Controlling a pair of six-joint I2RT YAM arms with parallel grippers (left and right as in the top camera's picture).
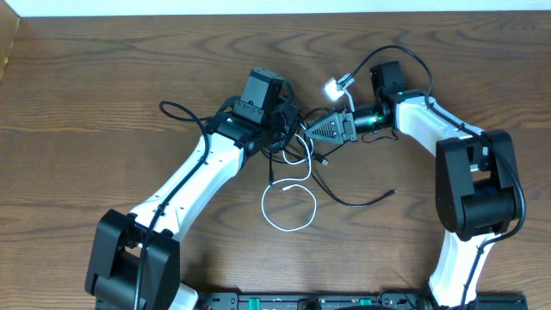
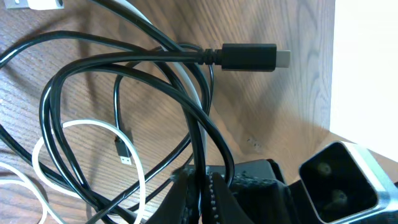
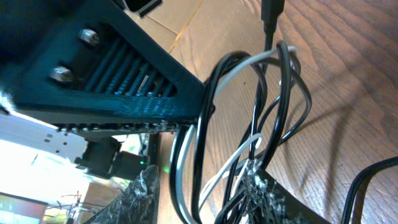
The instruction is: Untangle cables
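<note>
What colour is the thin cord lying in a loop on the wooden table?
White; the thin looped cord shows best in the overhead view.

A thin white cable [image 1: 263, 207] lies looped on the counter at frame centre, its upper end tangled with two black cables [image 1: 293, 142]. One black tail [image 1: 362, 202] trails right.

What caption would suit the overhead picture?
Left gripper and right gripper flank a tangle of black and white cables on a wooden table.

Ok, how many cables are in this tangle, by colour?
white cable: 1
black cables: 2
Total: 3, though the knot hides parts of their runs.
</note>
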